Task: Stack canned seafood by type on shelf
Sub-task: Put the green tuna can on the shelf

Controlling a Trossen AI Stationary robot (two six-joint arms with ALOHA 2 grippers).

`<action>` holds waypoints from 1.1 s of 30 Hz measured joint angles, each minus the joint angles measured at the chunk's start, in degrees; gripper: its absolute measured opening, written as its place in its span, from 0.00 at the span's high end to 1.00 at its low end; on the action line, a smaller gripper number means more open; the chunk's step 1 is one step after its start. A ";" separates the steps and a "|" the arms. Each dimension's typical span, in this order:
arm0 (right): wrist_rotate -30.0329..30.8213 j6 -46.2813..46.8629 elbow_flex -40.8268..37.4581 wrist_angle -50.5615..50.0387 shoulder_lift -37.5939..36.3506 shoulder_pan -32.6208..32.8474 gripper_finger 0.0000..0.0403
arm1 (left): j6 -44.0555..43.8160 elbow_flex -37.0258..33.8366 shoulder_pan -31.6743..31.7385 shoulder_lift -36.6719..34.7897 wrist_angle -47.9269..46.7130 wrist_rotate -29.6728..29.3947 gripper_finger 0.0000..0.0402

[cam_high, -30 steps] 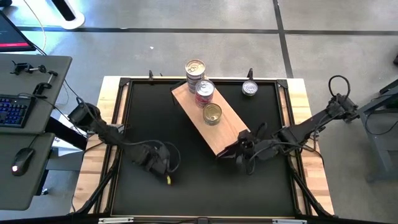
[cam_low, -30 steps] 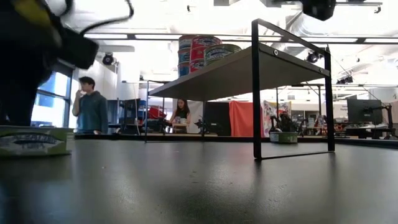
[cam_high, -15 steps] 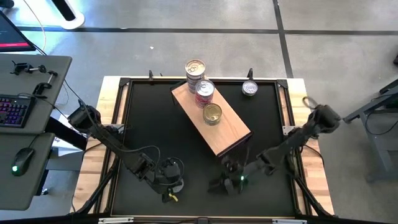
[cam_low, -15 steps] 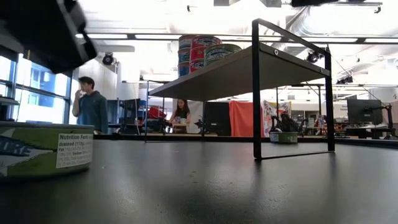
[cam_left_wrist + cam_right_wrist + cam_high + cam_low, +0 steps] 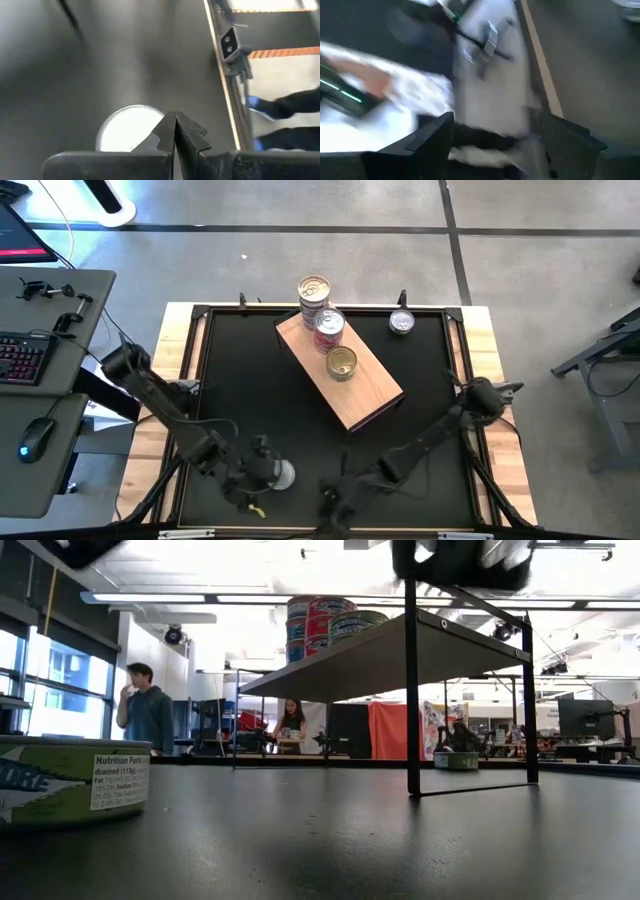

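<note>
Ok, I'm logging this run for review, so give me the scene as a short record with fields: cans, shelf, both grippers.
shelf: wooden board raised diagonally above the black table
cans on shelf: three stacks, at its far end
cans off shelf: one silver can at the far right, one at the near edge
left gripper: shut, empty, beside the near can
right gripper: open, empty, at the near edge

Open-plan robotics lab, ceiling strip lights [image 5: 300, 598], desk with keyboard [image 5: 22, 360], monitors [image 5: 585, 718], people [image 5: 145, 710] standing behind
</note>
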 joint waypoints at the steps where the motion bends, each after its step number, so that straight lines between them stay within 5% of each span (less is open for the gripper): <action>1: -1.58 -2.67 2.46 -5.14 0.88 -0.97 0.31 | -0.45 0.39 -0.96 -0.84 -2.07 -1.50 1.00; 7: 2.31 -16.23 13.25 -27.62 2.81 -4.22 0.31 | -4.99 -0.98 -5.00 -3.08 -6.42 -4.46 1.00; 18: 5.34 -31.03 18.66 -31.96 2.79 -5.59 0.32 | -9.92 -1.90 -5.27 -1.83 -5.03 -8.00 1.00; 21: 10.37 -32.27 18.40 -34.65 2.82 -6.15 0.46 | -9.04 -1.90 -5.05 -1.15 -6.80 -8.11 1.00; 26: 10.52 -31.78 18.20 -35.80 6.05 -6.82 0.93 | -9.04 -1.90 -4.81 1.59 -7.95 -8.06 1.00; 33: 11.23 -30.00 18.16 -33.51 11.93 -6.77 0.99 | -9.00 -1.94 -4.81 7.62 -5.84 -8.19 1.00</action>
